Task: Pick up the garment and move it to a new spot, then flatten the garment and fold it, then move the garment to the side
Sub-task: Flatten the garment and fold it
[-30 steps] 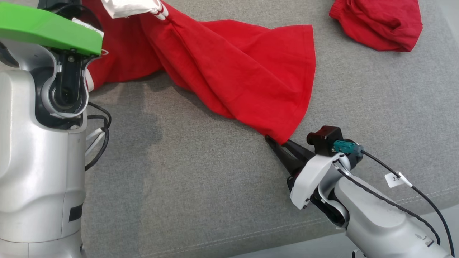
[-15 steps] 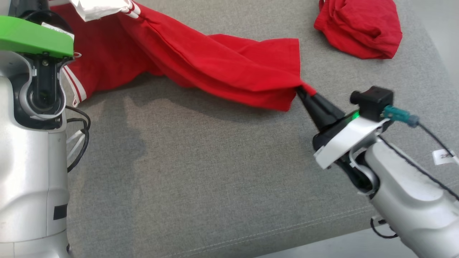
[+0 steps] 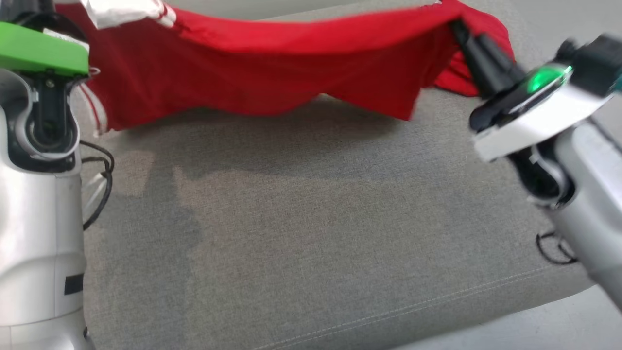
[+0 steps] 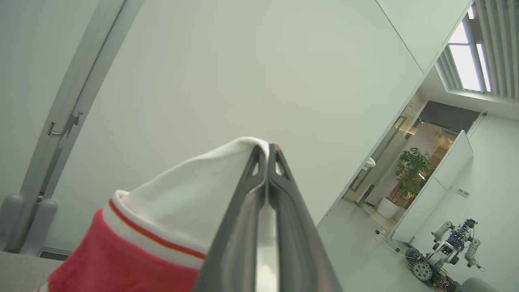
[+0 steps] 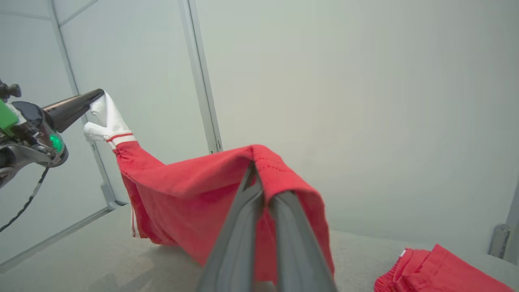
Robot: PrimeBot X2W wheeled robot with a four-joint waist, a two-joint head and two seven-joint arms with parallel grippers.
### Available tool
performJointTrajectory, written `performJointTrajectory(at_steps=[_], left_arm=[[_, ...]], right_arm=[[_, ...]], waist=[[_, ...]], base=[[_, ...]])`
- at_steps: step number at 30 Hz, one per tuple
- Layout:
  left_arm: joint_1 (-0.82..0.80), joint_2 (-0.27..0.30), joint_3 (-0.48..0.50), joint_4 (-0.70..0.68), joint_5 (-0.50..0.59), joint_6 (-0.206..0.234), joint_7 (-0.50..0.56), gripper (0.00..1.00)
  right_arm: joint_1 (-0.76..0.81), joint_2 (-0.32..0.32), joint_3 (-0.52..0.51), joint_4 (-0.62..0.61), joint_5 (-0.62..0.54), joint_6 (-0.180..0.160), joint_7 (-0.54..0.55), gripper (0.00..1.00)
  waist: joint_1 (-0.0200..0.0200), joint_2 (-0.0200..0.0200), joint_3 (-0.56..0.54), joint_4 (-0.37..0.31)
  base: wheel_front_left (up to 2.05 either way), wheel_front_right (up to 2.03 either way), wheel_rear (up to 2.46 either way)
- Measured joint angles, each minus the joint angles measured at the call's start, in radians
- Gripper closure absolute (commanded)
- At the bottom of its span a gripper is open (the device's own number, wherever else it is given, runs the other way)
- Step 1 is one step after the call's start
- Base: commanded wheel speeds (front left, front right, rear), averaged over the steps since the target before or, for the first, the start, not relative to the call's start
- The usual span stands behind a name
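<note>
You see the soft red garment (image 3: 272, 73) sagging over the grey woven cushion (image 3: 311, 233), white cuff clamped tight in the left gripper (image 4: 265, 152) at eleven o'clock, hem likewise in the right gripper (image 3: 456, 28) at one o'clock.

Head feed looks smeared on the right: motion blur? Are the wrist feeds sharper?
Head view: yes, motion blur smears the right gripper and the red garment along its top edge; a soft shadow lies under it on the grey cushion. Left wrist view: sharp, left gripper crisp on the white cuff, ceiling lights top right. Right wrist view: sharp too.
</note>
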Motion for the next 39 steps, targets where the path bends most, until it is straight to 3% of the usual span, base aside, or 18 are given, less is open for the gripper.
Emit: performJointTrajectory(at_steps=[6,13,17,25,29,39], left_arm=[[-0.092,0.031,-0.005,0.000,0.011,0.033,0.049,1.00],[-0.222,0.031,-0.052,0.077,0.061,0.092,0.123,1.00],[-0.312,0.016,-0.039,0.085,0.070,0.103,0.103,1.00],[-0.493,-0.002,0.060,0.052,0.040,0.100,0.002,1.00],[-0.474,0.001,0.047,0.079,0.035,0.088,0.022,1.00],[-0.159,0.020,0.010,0.015,-0.012,0.044,0.089,1.00]], right_arm=[[-0.166,-0.039,-0.042,0.006,0.047,0.000,0.095,1.00],[-0.350,-0.034,-0.081,0.140,0.117,-0.003,0.256,1.00],[-0.458,-0.036,-0.092,0.189,0.109,-0.021,0.303,1.00],[-0.635,0.005,-0.131,0.211,0.092,-0.037,0.289,1.00],[-0.630,0.043,-0.094,0.236,0.101,-0.026,0.287,1.00],[-0.377,0.002,0.008,0.281,0.116,-0.004,0.295,1.00]], waist=[[0.0000,0.0000,0.008,-0.004],[0.0000,0.0000,0.046,0.011],[0.0000,0.0000,0.070,0.033],[0.0000,0.0000,0.117,0.070],[0.0000,0.0000,0.137,0.081],[0.0000,0.0000,0.164,0.079]], base=[[0.00,0.00,0.00],[0.00,0.00,0.00],[0.00,0.00,0.00],[0.00,0.00,0.00],[0.00,0.00,0.00],[0.00,0.00,0.00]])
